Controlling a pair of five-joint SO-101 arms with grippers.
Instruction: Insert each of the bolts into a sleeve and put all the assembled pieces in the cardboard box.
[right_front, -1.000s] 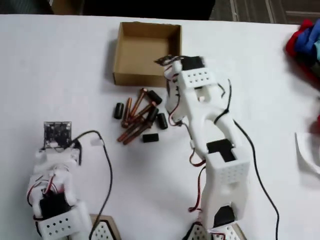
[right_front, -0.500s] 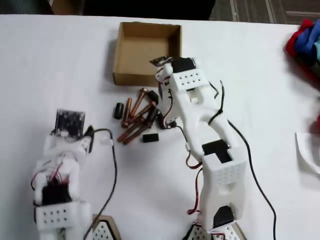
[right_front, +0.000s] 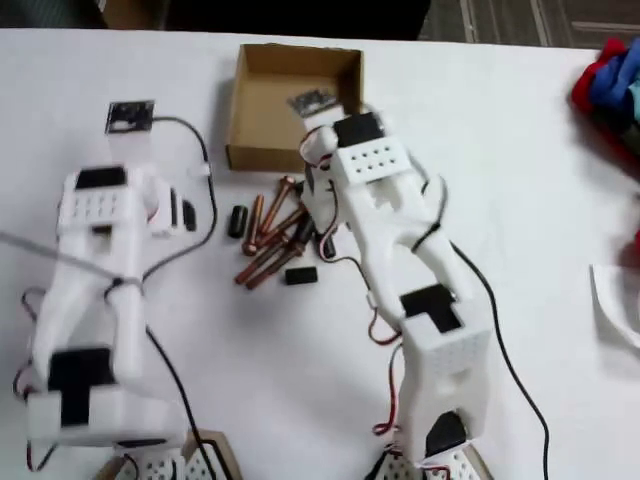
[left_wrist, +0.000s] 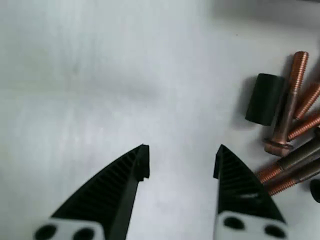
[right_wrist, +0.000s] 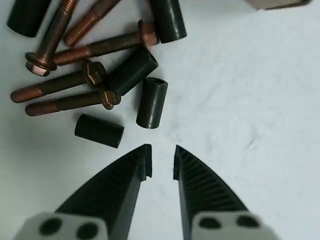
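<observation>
Several copper bolts (right_front: 268, 240) and short black sleeves (right_front: 237, 221) lie loose in a pile just in front of the open cardboard box (right_front: 246, 110). My left gripper (left_wrist: 181, 162) hangs open over bare table, with a sleeve (left_wrist: 265, 99) and a bolt (left_wrist: 288, 102) off to one side of it. The left arm (right_front: 95, 230) stretches out left of the pile. My right gripper (right_wrist: 161, 162) is open by a narrow gap and holds nothing. It hovers just short of two sleeves (right_wrist: 152, 102) (right_wrist: 99, 130). The right arm (right_front: 385, 200) covers the pile's right edge.
Red and blue cloth (right_front: 610, 75) lies at the far right edge, with a white object (right_front: 612, 305) below it. Loose black cables (right_front: 205, 190) trail from both arms across the white table (right_front: 520, 150). A box corner (right_wrist: 272, 4) shows in the right wrist view.
The left arm has swung forward from the near-left corner to beside the pile. The right arm has shifted slightly left, over the pile's edge.
</observation>
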